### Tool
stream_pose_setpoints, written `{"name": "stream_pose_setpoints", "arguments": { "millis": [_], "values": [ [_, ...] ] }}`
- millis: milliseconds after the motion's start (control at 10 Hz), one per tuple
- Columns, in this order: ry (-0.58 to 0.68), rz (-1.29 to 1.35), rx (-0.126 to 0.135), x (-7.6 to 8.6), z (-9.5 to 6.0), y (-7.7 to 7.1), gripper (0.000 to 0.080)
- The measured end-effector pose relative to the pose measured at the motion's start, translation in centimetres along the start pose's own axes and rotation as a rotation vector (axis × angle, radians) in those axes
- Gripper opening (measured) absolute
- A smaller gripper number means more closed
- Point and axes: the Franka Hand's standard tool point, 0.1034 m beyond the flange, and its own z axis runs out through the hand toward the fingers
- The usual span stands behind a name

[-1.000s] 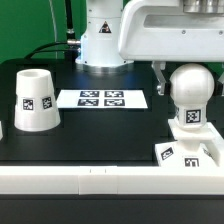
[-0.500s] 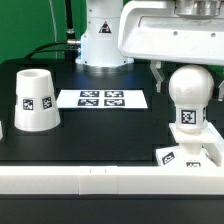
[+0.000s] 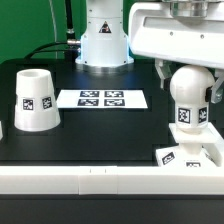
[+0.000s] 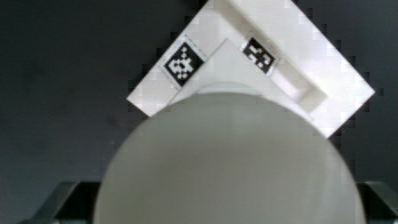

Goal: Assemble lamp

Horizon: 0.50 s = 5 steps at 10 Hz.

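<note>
A black matte desk (image 3: 100, 130) fills most of the exterior view, its surface evenly lit, with only a soft pale sheen towards the far edge. Along its near edge runs a low white rail (image 3: 80, 180) made of sections that meet at a thin seam. The marker board (image 3: 102, 99) lies flat on the desk near the middle. Behind the desk, at the exterior view's left, hangs a green backdrop (image 3: 30, 25), with dark cables (image 3: 66, 25) running down in front of it. In the wrist view the desk (image 4: 71, 60) appears as plain dark ground.
</note>
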Motion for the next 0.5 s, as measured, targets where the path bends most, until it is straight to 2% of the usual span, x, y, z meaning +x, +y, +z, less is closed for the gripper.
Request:
{"name": "stream_pose_setpoints", "arguments": {
  "millis": [500],
  "values": [
    [-0.051,0.322,0.015,-0.15,0.05,0.07,0.0577]
  ]
}}
